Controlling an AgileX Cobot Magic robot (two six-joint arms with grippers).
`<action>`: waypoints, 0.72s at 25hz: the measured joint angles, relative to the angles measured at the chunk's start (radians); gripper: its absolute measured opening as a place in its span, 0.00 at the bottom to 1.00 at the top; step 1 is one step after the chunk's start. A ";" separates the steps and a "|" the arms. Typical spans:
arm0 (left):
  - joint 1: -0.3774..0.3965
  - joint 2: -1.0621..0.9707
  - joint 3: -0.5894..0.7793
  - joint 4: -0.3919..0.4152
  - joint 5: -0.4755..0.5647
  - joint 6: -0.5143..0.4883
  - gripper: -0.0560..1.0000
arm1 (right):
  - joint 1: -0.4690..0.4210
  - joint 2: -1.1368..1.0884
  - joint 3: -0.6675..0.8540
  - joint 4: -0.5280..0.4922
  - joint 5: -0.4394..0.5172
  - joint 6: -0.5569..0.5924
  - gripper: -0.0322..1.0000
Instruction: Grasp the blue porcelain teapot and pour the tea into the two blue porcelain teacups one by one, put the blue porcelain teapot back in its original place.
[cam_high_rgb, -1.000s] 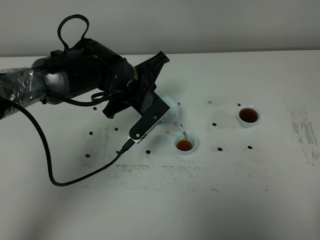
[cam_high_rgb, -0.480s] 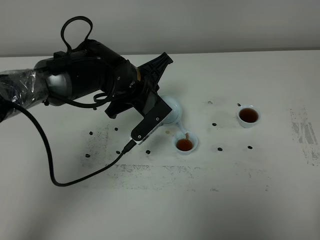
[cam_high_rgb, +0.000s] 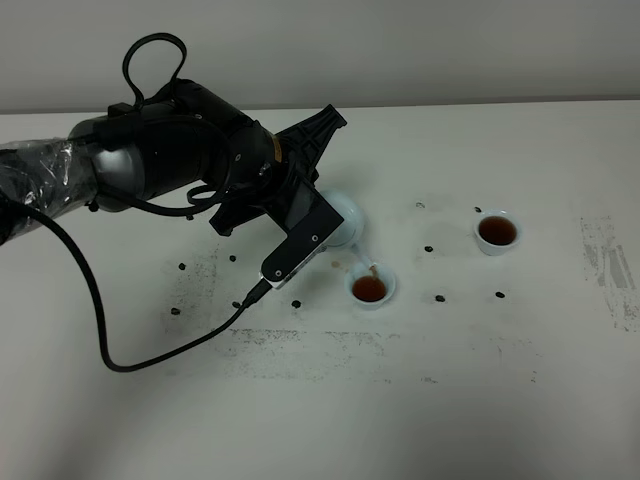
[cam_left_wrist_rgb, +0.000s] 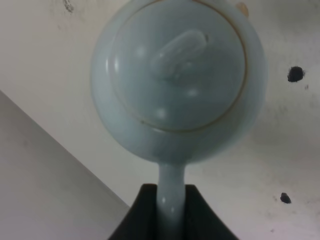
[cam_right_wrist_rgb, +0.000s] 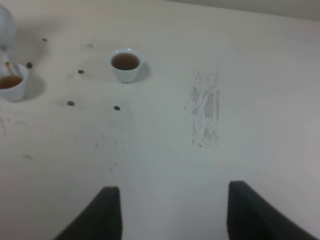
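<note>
Gripping the unmarked blue porcelain teapot (cam_left_wrist_rgb: 177, 82) handle, left pincer (cam_left_wrist_rgb: 172, 210) pours; right pincer (cam_right_wrist_rgb: 170, 212) apart.

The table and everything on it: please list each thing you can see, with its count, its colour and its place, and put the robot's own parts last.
Teapot: one, pale blue, held tilted above the table left of centre, pouring a thin brown stream into the nearer cup.
Teacups: two, pale blue, both holding brown tea; one under the spout near the centre, the other further right, standing apart.
Dark specks: several, black, scattered on the table around the cups.
Scuffed patch: one, grey, near the right edge of the table.
Table: one, white, fills the view.
Cable: one, black, looping from the left arm over the table.
Left gripper: black, shut on the teapot's handle.
Right gripper: black, open, above bare table.
</note>
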 joint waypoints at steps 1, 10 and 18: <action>0.000 0.000 0.000 0.001 0.000 0.000 0.11 | 0.000 0.000 0.000 0.000 0.000 0.000 0.47; 0.000 0.000 0.000 0.001 0.000 0.000 0.11 | 0.000 0.000 0.000 0.000 0.000 0.000 0.47; 0.000 0.000 0.000 0.002 0.000 0.000 0.11 | 0.000 0.000 0.000 0.000 0.000 0.000 0.47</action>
